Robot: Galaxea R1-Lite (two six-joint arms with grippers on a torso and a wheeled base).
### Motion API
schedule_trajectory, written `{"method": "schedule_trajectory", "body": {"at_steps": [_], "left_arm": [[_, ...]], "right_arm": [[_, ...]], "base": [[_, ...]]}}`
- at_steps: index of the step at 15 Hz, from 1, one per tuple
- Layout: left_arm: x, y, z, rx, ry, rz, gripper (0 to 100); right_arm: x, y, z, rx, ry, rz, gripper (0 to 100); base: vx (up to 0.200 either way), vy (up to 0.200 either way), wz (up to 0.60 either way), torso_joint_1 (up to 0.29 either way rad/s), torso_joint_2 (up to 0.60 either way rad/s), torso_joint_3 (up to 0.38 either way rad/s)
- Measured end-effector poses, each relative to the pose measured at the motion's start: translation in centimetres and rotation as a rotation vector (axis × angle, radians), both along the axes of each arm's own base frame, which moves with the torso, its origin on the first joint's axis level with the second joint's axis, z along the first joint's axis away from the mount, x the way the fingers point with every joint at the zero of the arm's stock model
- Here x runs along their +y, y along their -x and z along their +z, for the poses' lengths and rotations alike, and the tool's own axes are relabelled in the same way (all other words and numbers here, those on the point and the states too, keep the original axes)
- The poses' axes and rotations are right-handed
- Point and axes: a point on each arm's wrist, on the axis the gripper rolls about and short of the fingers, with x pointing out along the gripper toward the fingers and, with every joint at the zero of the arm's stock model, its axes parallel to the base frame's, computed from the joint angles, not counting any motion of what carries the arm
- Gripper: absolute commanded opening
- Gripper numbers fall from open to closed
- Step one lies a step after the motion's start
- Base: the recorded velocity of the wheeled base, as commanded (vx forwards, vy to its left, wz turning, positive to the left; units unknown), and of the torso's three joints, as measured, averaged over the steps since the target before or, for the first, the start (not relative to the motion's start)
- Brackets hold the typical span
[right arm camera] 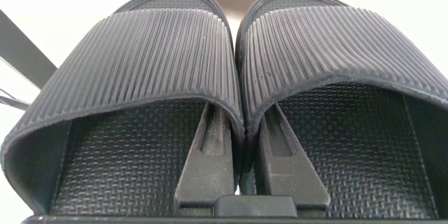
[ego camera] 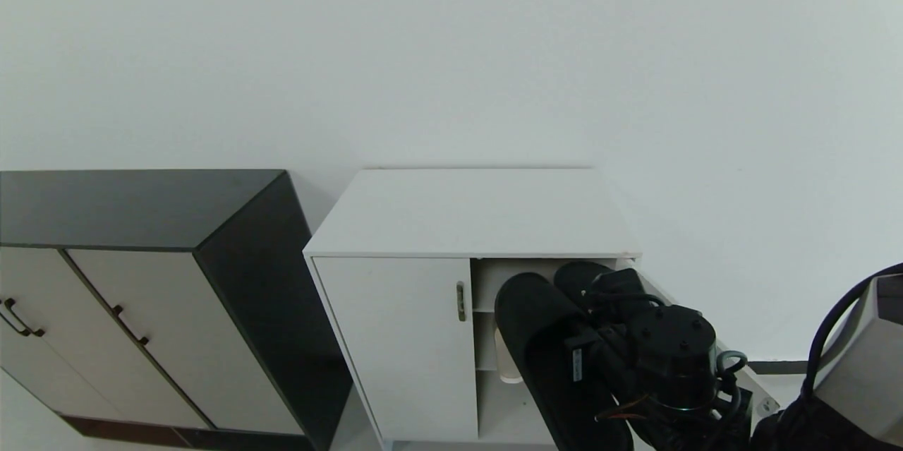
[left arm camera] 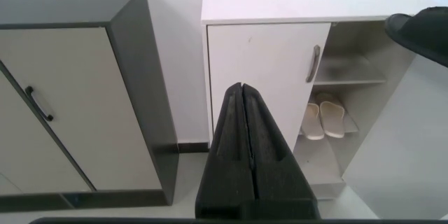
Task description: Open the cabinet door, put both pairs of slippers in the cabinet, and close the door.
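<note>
The black slippers showed finely ribbed straps and diamond-textured footbeds. The shoe cabinet was plain white, its door handle brass-toned. The cream slippers inside it were unpatterned. At nine o'clock of it, the sideboard was charcoal on top and side, with beige doors and black handles. The left gripper was black. The wall was plain white.

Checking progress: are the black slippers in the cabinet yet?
Out: right tool holds the black slippers before the open cabinet.
</note>
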Motion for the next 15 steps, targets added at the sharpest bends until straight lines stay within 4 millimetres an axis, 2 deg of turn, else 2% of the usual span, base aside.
{"method": "schedule_trajectory", "body": {"at_steps": [5,15], "left_arm": [[0.0,0.0,0.0,0.000,0.000,0.000,0],[0.0,0.0,0.0,0.000,0.000,0.000,0]], "right_arm": [[0.1,-0.1,-0.5,0.008,0.007,0.000,0],[0.2,0.1,-1.3,0.022,0.023,0.009,0]], "base": [[0.000,0.000,0.00,-0.171,0.39,0.220],[0.000,0.000,0.00,-0.223,0.54,0.311]]}}
